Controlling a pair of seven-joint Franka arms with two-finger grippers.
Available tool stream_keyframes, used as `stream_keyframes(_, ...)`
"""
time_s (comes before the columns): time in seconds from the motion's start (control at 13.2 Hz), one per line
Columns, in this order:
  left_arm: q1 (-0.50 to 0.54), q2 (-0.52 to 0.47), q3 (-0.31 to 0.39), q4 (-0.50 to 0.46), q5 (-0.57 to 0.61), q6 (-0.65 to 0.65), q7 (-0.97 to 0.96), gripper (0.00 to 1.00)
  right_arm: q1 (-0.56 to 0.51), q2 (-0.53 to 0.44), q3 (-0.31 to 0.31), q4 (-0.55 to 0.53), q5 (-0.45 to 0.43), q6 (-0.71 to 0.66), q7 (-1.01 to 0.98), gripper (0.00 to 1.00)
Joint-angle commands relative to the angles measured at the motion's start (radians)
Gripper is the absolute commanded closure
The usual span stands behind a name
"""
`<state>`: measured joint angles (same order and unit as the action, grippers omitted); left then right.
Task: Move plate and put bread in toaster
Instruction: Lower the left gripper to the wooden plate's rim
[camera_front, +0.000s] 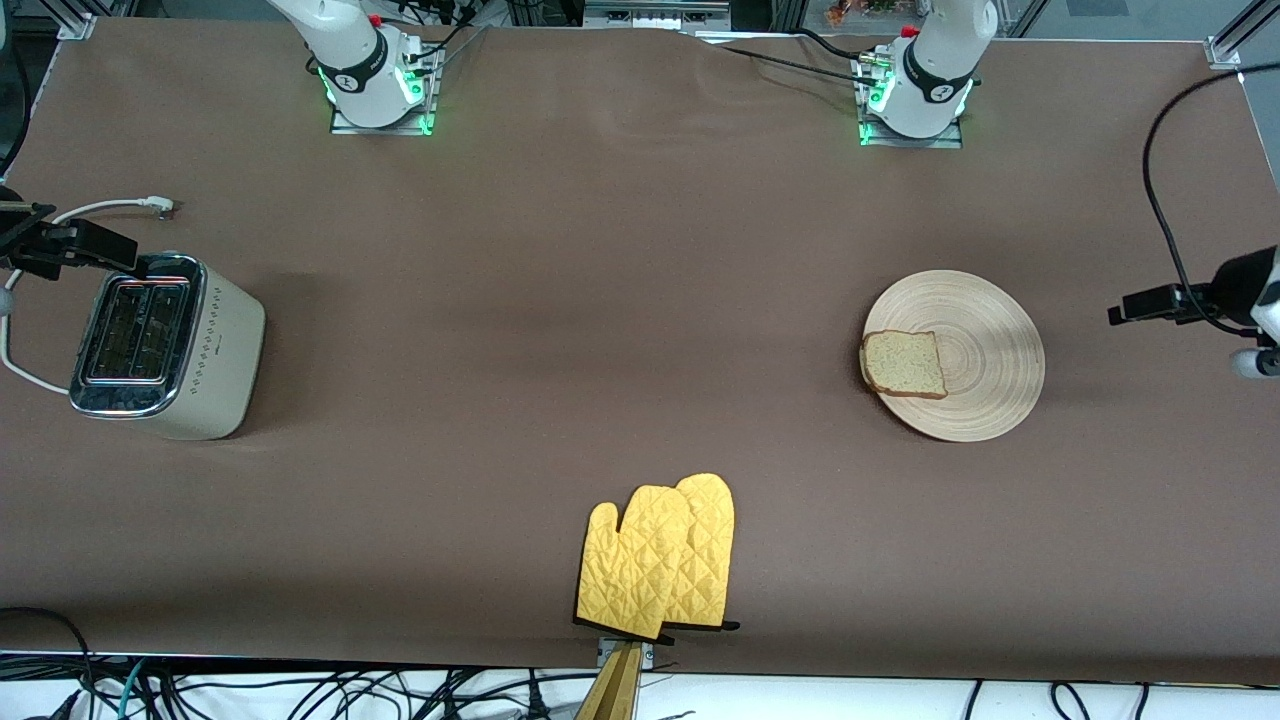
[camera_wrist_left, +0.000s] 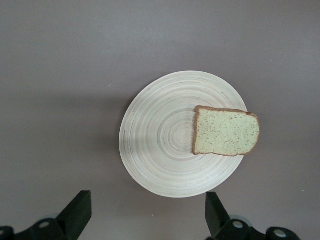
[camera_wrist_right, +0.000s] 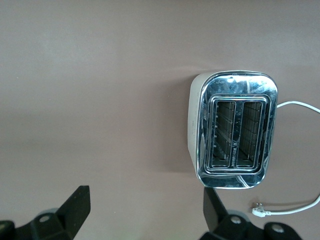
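Here, the bread (camera_front: 904, 364) lies on my plate (camera_front: 975, 340), mid-right of the front frame; the toaster (camera_front: 165, 345) stands at mid-left. My left hand (camera_wrist_left: 145, 215) hangs open above the plate, my right hand (camera_wrist_right: 145, 215) open above the toaster. Yellow mitts (camera_front: 660, 560) lie bottom centre.

Left gripper (camera_wrist_left: 145, 220): raised at the left arm's end of the table, pointing straight down, fingers (camera_wrist_left: 77, 212) spread wide, nothing between them. Right gripper (camera_wrist_right: 142, 217): raised at the right arm's end, pointing down, fingers (camera_wrist_right: 75, 210) likewise wide apart, holding nothing.
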<state>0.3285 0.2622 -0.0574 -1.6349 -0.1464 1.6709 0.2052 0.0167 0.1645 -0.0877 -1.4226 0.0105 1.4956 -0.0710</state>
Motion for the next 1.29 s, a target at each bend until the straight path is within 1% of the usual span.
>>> stream_keyframes(0.0, 0.064, 0.083, -0.012, 0.001, -0.097, 0.021, 0.092, 0.0, -0.011, 0.007, 0.009, 0.021, -0.007, -0.005, 0.0, 0.0)
stream_keyframes(0.23, 0.179, 0.187, -0.051, 0.007, -0.179, 0.038, 0.185, 0.0, -0.011, 0.009, 0.009, 0.021, -0.006, -0.005, 0.002, 0.0)
stream_keyframes(0.38, 0.23, 0.273, -0.056, 0.01, -0.228, 0.041, 0.265, 0.0, -0.011, 0.009, 0.009, 0.021, -0.006, -0.005, 0.002, 0.0)
stream_keyframes(0.53, 0.323, 0.359, -0.122, 0.01, -0.274, 0.055, 0.312, 0.0, -0.011, 0.009, 0.008, 0.021, -0.006, -0.005, 0.002, 0.0)
stream_keyframes(0.61, 0.354, 0.383, -0.149, 0.01, -0.274, 0.067, 0.327, 0.0, -0.012, 0.009, 0.008, 0.021, -0.006, -0.005, 0.002, 0.0)
stream_keyframes(0.68, 0.357, 0.4, -0.154, 0.015, -0.279, 0.066, 0.341, 0.0, -0.012, 0.009, 0.008, 0.021, -0.006, -0.005, 0.002, 0.0)
stream_keyframes(0.83, 0.369, 0.445, -0.156, 0.02, -0.335, 0.062, 0.41, 0.0, -0.012, 0.009, 0.008, 0.021, -0.006, -0.005, 0.002, 0.0)
stream_keyframes(1.06, 0.377, 0.488, -0.156, 0.02, -0.357, 0.059, 0.43, 0.0, -0.012, 0.009, 0.006, 0.021, -0.004, -0.005, 0.002, 0.0)
stream_keyframes(1.21, 0.388, 0.526, -0.159, 0.021, -0.38, 0.052, 0.494, 0.0, -0.012, 0.009, 0.006, 0.021, -0.006, -0.005, 0.002, 0.0)
